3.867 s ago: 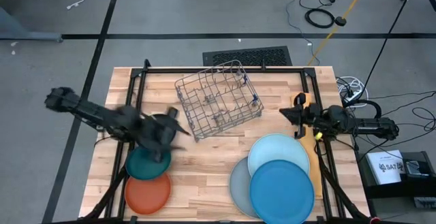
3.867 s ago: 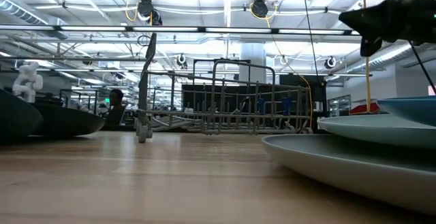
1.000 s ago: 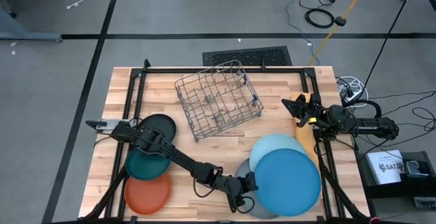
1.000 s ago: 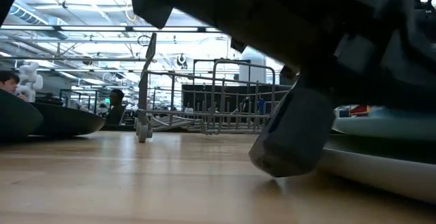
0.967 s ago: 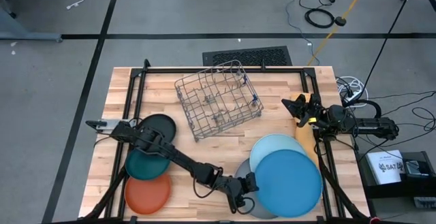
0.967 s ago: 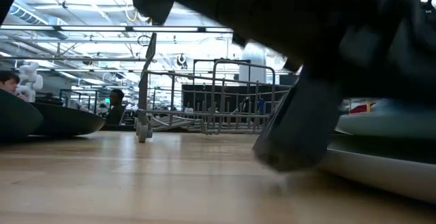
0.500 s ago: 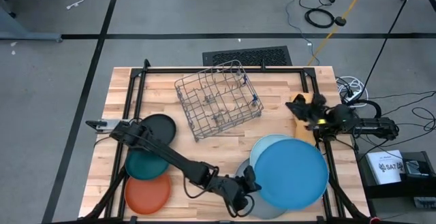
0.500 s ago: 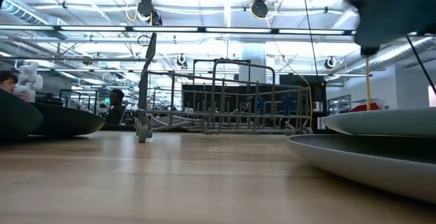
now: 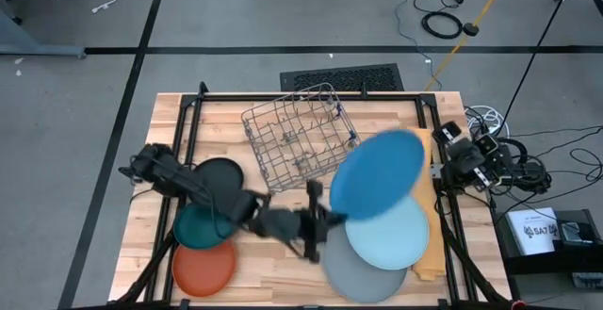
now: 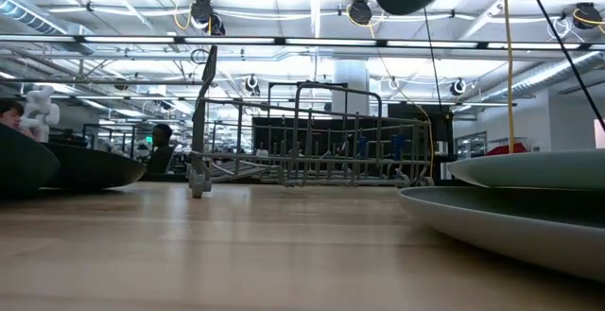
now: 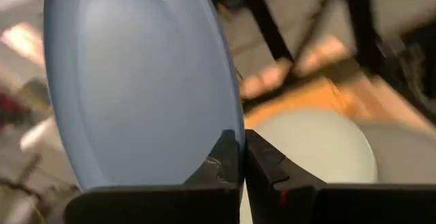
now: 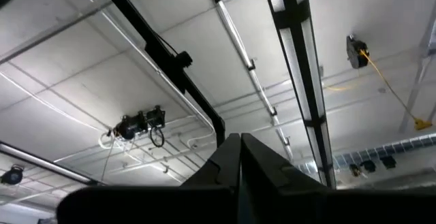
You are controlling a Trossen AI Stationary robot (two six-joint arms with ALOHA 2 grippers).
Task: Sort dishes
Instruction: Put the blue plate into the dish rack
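Note:
My left gripper (image 9: 320, 218) is shut on a mid blue plate (image 9: 377, 173), which hangs in the air between the grey wire rack (image 9: 301, 140) and the stack at the near right. That stack is a light blue plate (image 9: 391, 239) lying on a grey plate (image 9: 358, 277). At the near left lie a black plate (image 9: 219, 176), a teal plate (image 9: 198, 227) and an orange plate (image 9: 203, 265), overlapping. My right gripper (image 12: 239, 149) is shut on nothing at the table's right edge (image 9: 443, 138) and points up at the ceiling. My left gripper (image 11: 243, 163) pinches the mid blue plate's rim (image 11: 230, 118) between its two fingers, at the rim's part nearest the table's left. The fingers come about level from the left. The plate is lifted clear of the stack and stands tilted beyond the fingers.
A yellow-orange cloth (image 9: 429, 253) lies along the right edge, partly under the stack. The wire rack stands tilted at the far middle. Bare wood shows in the near middle (image 9: 273, 263). Black frame rails (image 9: 188, 112) run along both sides.
My left gripper has risen and swung toward the far edge and the rack with the mid blue plate, which has come off the light blue plate, lifted clear and tipped. My right gripper has drawn back toward the right edge and tipped upward.

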